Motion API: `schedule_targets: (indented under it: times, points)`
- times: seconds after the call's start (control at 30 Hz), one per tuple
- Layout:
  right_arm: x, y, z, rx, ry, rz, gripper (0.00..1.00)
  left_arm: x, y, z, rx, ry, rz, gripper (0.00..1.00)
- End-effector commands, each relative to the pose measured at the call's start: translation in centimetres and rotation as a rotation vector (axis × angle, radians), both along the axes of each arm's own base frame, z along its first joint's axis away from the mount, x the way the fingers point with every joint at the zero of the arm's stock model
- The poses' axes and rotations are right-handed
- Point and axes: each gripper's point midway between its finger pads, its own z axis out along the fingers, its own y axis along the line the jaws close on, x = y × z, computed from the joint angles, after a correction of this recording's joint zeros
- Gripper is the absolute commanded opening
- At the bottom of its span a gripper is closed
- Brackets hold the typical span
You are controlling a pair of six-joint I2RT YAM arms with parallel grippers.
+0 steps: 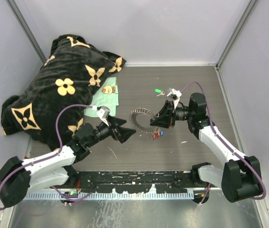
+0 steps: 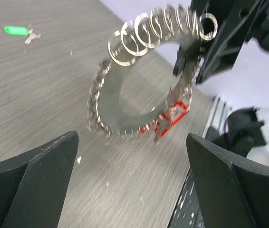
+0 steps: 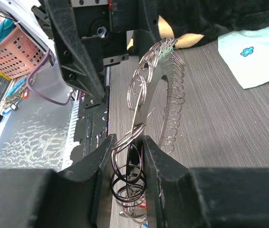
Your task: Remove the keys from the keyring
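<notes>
Red- and blue-tagged keys hang blurred, half hidden, under the upright keyring (image 1: 140,115) — its rim clamped by the right gripper (image 1: 153,123). Left gripper (image 1: 130,131) stands alongside, jaws spread, empty. One green-tagged key (image 1: 158,91) lies apart.

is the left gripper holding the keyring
No, the left gripper is wide open, short of the keyring; only the right gripper clamps it.
</notes>
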Motion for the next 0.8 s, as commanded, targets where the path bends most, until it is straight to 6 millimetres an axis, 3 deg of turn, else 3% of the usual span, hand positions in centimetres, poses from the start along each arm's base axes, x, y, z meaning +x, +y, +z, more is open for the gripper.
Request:
schedule_targets:
  times: [0.0,0.13,0.37,0.5,0.63,0.77]
  points:
    - [0.2,0.0,1.7,0.026,-0.084,0.012,0.01,1.3,-0.3,5.5,-0.263,-0.114,-0.017,0.98]
    - [0.1,0.0,1.7,0.028,-0.08,0.023,0.01,2.1,-0.7,5.6,-0.334,-0.103,-0.066,0.98]
    - [-0.2,0.0,2.0,0.034,-0.084,0.036,0.01,3.7,-2.4,3.8,-0.344,-0.024,-0.138,1.0]
    - [-0.4,-0.1,2.2,0.037,-0.086,0.042,0.0,3.7,-4.1,4.0,-0.348,0.017,-0.23,0.9]
    - [-0.4,0.0,2.2,0.038,-0.085,0.045,0.0,3.4,-5.2,4.6,-0.351,0.034,-0.306,0.64]
    - [-0.4,0.0,2.3,0.039,-0.085,0.043,0.01,3.1,-5.1,4.9,-0.356,0.033,-0.317,0.3]
